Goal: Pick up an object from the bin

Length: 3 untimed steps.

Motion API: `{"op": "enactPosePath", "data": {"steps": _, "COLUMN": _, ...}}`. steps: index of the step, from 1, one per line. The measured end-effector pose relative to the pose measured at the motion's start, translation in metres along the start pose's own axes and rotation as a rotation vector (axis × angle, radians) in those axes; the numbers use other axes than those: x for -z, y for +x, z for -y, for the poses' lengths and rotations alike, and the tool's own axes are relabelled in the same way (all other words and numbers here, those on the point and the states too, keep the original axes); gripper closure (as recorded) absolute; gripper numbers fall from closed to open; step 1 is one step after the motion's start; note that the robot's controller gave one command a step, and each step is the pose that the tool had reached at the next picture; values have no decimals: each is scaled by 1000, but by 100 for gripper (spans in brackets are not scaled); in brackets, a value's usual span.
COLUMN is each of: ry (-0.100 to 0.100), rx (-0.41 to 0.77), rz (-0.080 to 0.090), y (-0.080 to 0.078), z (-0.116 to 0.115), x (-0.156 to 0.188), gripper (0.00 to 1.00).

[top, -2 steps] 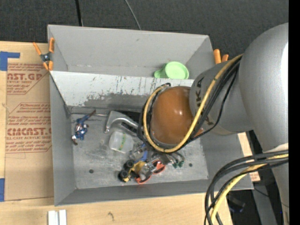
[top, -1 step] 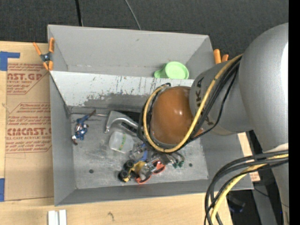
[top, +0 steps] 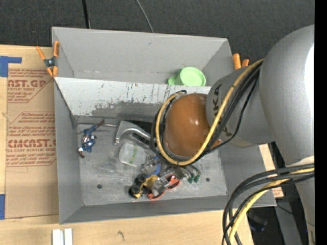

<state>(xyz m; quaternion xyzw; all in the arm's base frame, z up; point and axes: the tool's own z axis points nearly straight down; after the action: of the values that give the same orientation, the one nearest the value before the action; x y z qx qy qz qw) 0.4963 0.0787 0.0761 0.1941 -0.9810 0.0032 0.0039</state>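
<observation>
A dark part of my gripper shows under the lower left edge of the arm's cover, low over the bin floor. It sits between a clear plastic cup on its left and a small heap of yellow, red and black bits just in front. A bent silver metal piece lies behind the cup, touching it. I cannot see anything held.
A light green round lid rests against the bin's back wall. A small blue thing lies near the left wall. Small green bits sit at the front right. The arm covers the bin's right side.
</observation>
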Motion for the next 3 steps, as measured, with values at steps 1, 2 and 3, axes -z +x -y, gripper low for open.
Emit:
{"op": "enactPosePath", "data": {"steps": 1, "ry": -7, "rx": -273, "rz": 1, "y": -1, "z": 3, "x": 34, "gripper": 100}}
{"op": "enactPosePath", "data": {"steps": 2, "ry": -6, "rx": -198, "rz": 5, "y": -3, "z": 16, "x": 81, "gripper": 100}}
{"op": "enactPosePath", "data": {"steps": 3, "ry": -6, "rx": 44, "rz": 6, "y": -18, "z": -2, "x": 154, "gripper": 100}}
